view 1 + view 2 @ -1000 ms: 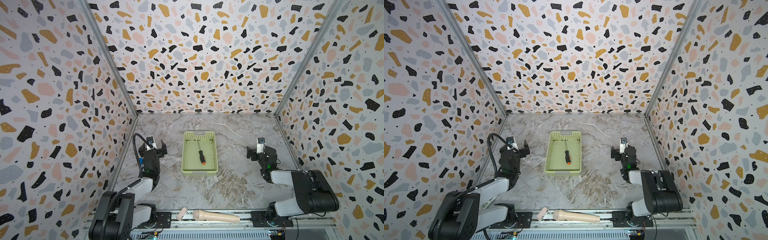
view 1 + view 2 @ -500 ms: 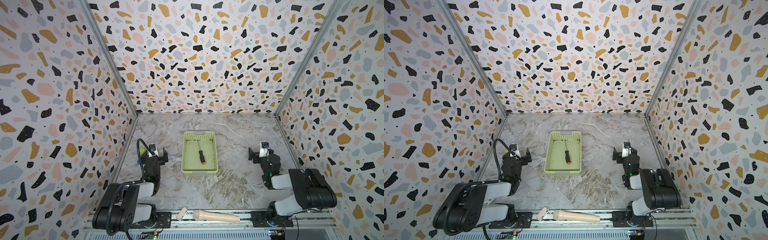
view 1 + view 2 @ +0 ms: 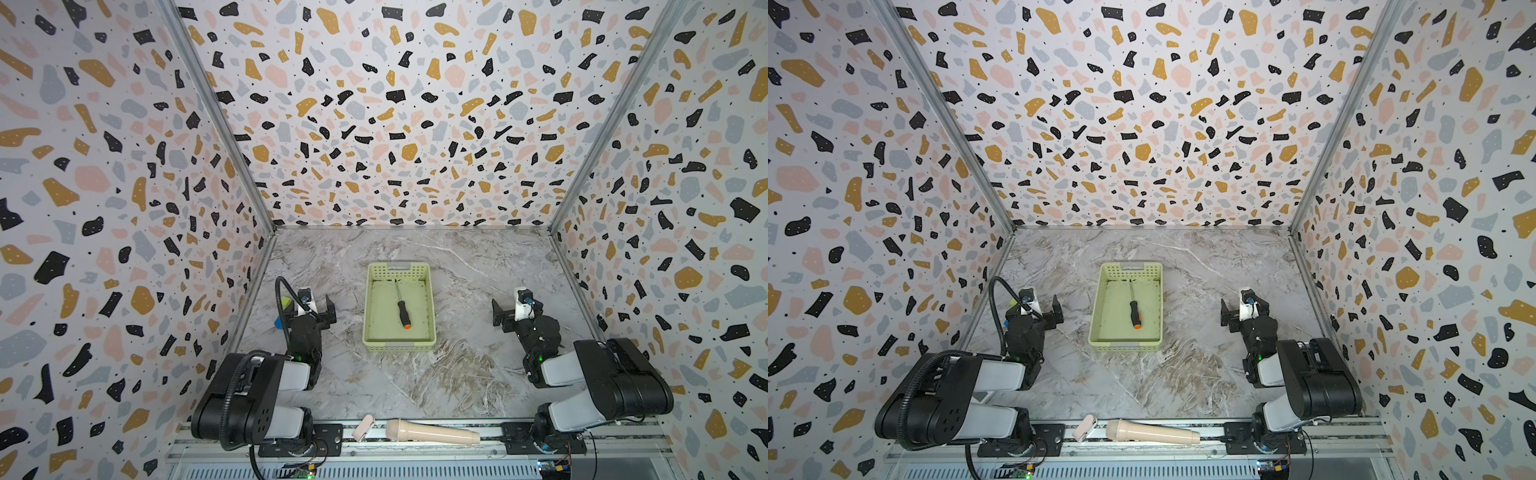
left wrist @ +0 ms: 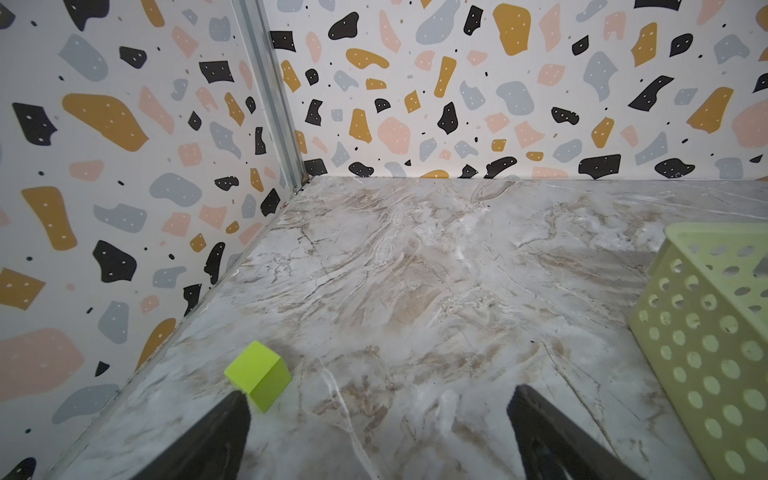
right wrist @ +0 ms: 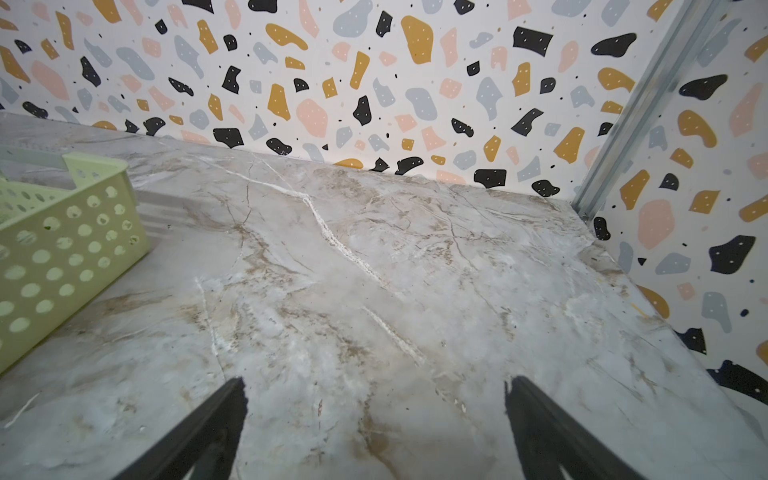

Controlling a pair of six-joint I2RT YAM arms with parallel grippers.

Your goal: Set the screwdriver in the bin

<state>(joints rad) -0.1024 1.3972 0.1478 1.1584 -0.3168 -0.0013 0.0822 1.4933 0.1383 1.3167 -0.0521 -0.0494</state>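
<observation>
Near the middle of the bench (image 3: 457, 374), the screwdriver (image 3: 402, 309) lies flat inside the bin (image 3: 399, 272), so the task seems finished. The left pincer (image 4: 376, 399) and the right pincer (image 5: 374, 386) are both spread and empty, each on its own side of the bin, probably parked clear of it.

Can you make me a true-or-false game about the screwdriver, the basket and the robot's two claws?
1. The screwdriver lies inside the bin. True.
2. The left gripper holds the screwdriver. False: it is open and empty, beside the bin.
3. The right gripper is open. True.
4. A green cube sits in the bin. False: it sits on the table, near the left gripper.
5. The beige microphone-shaped object lies on the front rail, outside the bin. True.
</observation>
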